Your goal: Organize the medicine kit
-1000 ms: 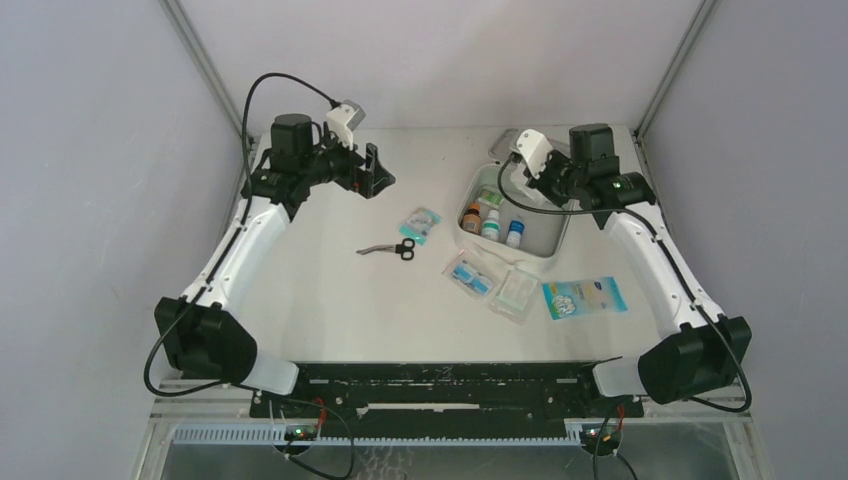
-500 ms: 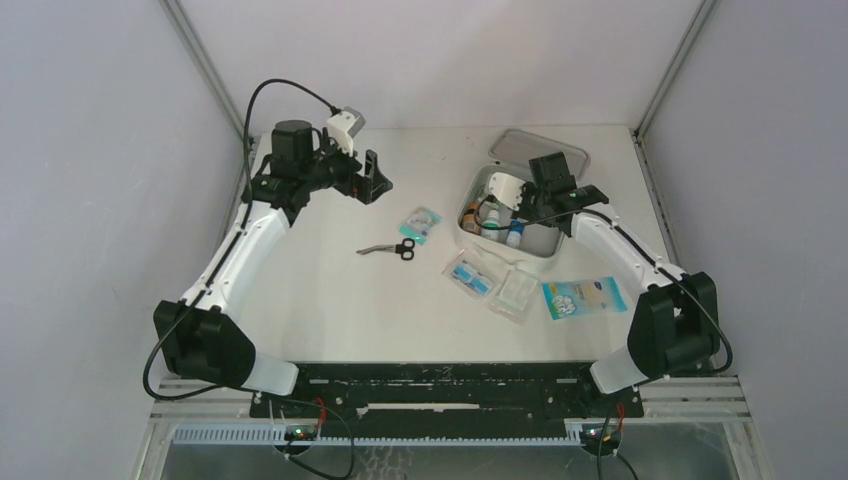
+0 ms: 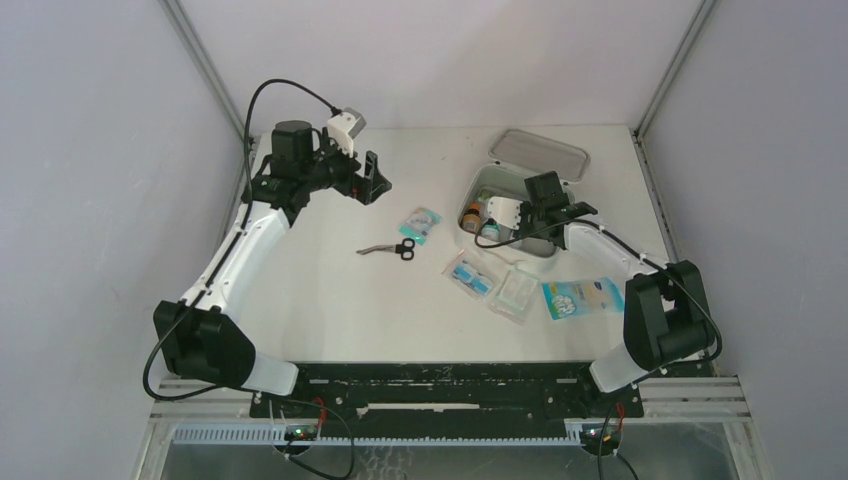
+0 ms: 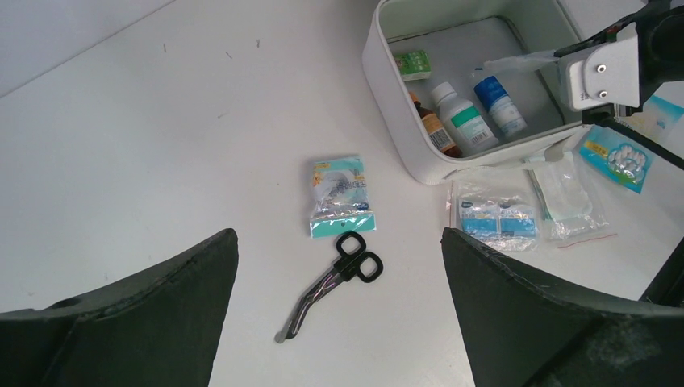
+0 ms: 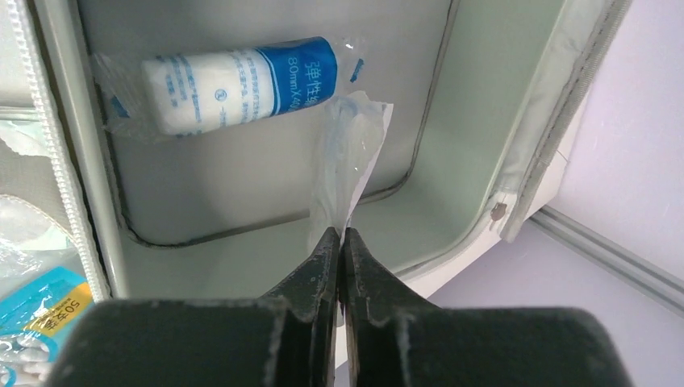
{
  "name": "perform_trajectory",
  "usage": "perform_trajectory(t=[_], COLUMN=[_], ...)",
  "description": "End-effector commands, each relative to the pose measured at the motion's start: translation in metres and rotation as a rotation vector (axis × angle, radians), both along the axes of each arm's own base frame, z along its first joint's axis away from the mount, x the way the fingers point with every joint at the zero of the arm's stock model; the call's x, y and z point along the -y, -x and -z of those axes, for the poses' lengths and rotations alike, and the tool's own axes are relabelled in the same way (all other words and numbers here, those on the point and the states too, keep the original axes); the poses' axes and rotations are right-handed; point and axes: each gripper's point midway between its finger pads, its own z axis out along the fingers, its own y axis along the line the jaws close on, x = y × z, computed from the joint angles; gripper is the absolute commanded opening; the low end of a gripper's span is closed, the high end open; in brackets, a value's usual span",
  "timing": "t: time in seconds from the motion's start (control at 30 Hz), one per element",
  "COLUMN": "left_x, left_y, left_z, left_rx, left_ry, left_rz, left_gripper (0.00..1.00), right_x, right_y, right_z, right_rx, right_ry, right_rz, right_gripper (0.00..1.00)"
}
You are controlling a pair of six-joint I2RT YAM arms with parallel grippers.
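The medicine kit [image 3: 478, 180] is a white case lying open at the back right, its lid [image 3: 540, 153] flat behind it. Inside it the left wrist view shows a brown bottle [image 4: 431, 129], a white bottle, a blue-and-white bandage roll and a small green box [image 4: 413, 64]. My right gripper [image 3: 520, 222] is low inside the kit. In the right wrist view it [image 5: 339, 234] is shut on a clear plastic packet beside the blue-and-white bandage roll [image 5: 242, 81], which rests on the kit's pale floor. My left gripper [image 3: 372, 178] is open and empty, held high over the back left.
On the table lie black scissors [image 3: 392, 248], a teal tape packet [image 3: 421, 223], a clear packet with blue pads [image 3: 468, 275], a clear gauze packet [image 3: 515, 292] and a blue cotton packet [image 3: 583, 297]. Grey walls close in both sides.
My right arm has folded in and come down, bringing its gripper from above the kit's far edge into the kit. My left gripper has shifted only slightly.
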Motion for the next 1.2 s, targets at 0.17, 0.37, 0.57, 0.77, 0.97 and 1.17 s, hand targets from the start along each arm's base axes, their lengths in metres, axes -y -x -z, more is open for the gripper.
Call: perform_trajectory(t=[0.17,0.37,0.57,0.77,0.97,1.17], left_x=[-0.001,-0.001,-0.002,-0.002,-0.001,-0.001], left_y=[0.001,0.004,0.005,0.005,0.005,0.006], left_z=[-0.017,-0.019,-0.021,-0.020,-0.020,-0.019], left_rx=[0.072,0.078,0.086,0.086,0.086,0.081], left_ry=[0.011,0.015,0.014,0.013,0.014,0.017], left_rz=[0.010,0.014,0.013,0.014,0.017,0.019], left_gripper=[1.00,1.00,1.00,1.00,1.00,1.00], right_x=[-0.004,-0.006,-0.004,-0.004,-0.010,-0.010], right_y=[0.001,0.012,0.021,0.027,0.037,0.030], right_z=[0.012,0.011,0.007,-0.003,-0.015,-0.030], right_rx=[-0.002,-0.037,-0.052,-0.047,-0.057,-0.076], right_ry=[0.005,-0.020,-0.038,-0.075,-0.176,-0.336], right_rz=[-0.068,-0.083,-0.070,-0.053,-0.031,0.036], right_gripper=[0.07,0.16,0.28,0.45,0.51,0.49])
